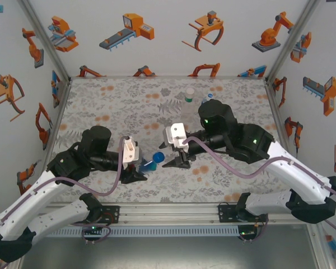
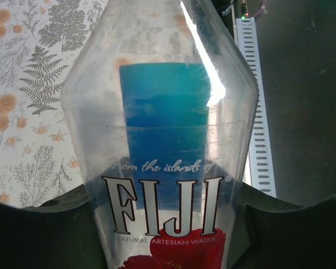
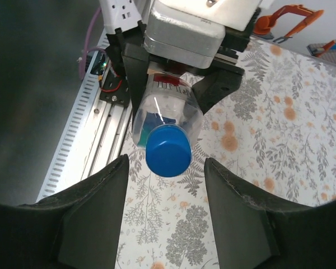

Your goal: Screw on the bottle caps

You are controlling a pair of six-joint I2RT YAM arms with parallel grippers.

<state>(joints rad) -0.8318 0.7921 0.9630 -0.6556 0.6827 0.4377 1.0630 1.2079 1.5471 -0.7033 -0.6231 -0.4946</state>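
Note:
My left gripper (image 1: 138, 169) is shut on a clear bottle (image 2: 162, 112) with a blue label and a red flower, held tilted above the table. Its black fingers (image 2: 33, 235) press on both sides of the body. A blue bottle cap (image 3: 168, 150) sits on the bottle's neck and points toward my right gripper (image 3: 166, 185). The right gripper stands open, its fingers (image 3: 95, 213) apart on either side, with the cap just ahead of their tips and untouched. In the top view the cap (image 1: 157, 157) lies between the left gripper and the right gripper (image 1: 177, 160).
Two more clear bottles stand upright at the back of the floral table, one (image 1: 189, 95) beside the other (image 1: 209, 97). The table's near edge has a metal rail with a slotted white strip (image 2: 256, 112). Patterned walls close in the left, right and back sides.

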